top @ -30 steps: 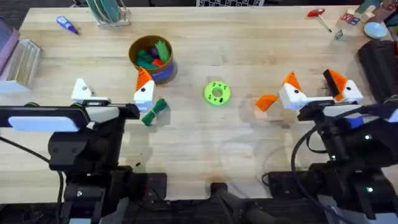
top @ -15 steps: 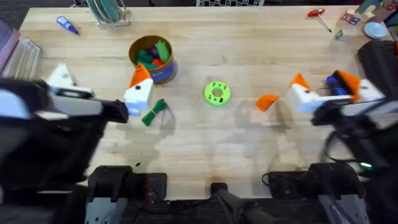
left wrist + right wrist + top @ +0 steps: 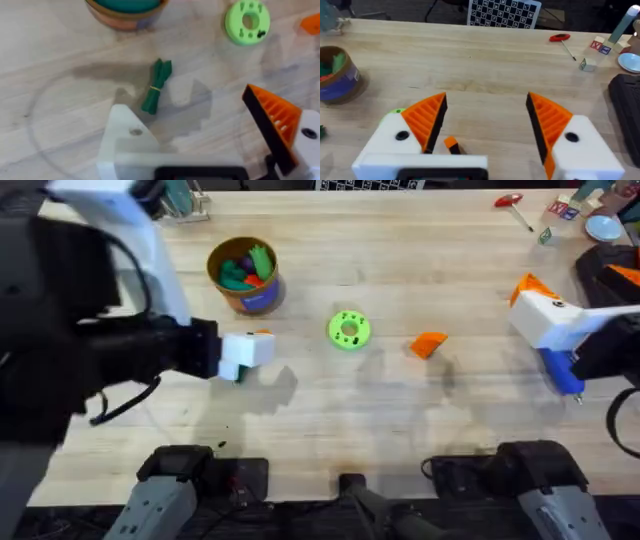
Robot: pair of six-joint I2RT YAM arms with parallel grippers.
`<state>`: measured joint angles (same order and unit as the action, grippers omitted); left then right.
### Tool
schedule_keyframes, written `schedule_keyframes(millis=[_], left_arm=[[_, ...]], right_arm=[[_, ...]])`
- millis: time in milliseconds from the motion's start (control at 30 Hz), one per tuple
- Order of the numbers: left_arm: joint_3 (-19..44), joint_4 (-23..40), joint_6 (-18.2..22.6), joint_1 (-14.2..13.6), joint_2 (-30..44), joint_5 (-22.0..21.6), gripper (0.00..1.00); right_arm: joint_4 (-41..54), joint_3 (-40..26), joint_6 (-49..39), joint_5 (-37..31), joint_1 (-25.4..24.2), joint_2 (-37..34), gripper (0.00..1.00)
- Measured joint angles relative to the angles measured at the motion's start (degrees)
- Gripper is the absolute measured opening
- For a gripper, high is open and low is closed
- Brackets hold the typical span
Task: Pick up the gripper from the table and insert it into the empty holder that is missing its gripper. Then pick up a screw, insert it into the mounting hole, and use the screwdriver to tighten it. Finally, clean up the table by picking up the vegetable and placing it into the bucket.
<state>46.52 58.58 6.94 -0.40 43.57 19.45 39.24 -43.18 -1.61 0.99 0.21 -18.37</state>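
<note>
Both arms rose; left claw [image 3: 210, 145] open, empty above vegetable [image 3: 156, 85]; right claw [image 3: 487, 122] open, empty.

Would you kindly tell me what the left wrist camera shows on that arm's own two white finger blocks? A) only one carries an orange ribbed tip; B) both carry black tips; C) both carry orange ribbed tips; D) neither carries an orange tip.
A: in the left wrist view, one finger block bears an orange ribbed tip, while the other, the holder, is bare white with an open screw hole.
</note>
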Motion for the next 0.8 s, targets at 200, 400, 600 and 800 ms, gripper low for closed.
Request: schedule_keyframes(millis=[200, 400, 600, 800], left_arm=[[0.00, 0.64, 0.00, 0.00, 7.52, 0.76, 0.986], [0.00, -0.93, 0.51, 0.00, 11.98, 0.96, 0.871], [0.00, -2.34, 1.54, 0.00, 13.05, 1.66, 0.042], [0.00, -12.33, 1.55, 0.00, 13.05, 8.72, 0.943]], right_arm=[[0.02, 0.00, -0.15, 0.00, 0.00, 0.00, 0.966], [0.02, 0.00, -0.40, -0.01, 0.00, 0.00, 0.966], [0.02, 0.00, -0.98, 0.00, 0.00, 0.00, 0.966], [0.04, 0.00, -1.22, 0.00, 0.00, 0.00, 0.966]])
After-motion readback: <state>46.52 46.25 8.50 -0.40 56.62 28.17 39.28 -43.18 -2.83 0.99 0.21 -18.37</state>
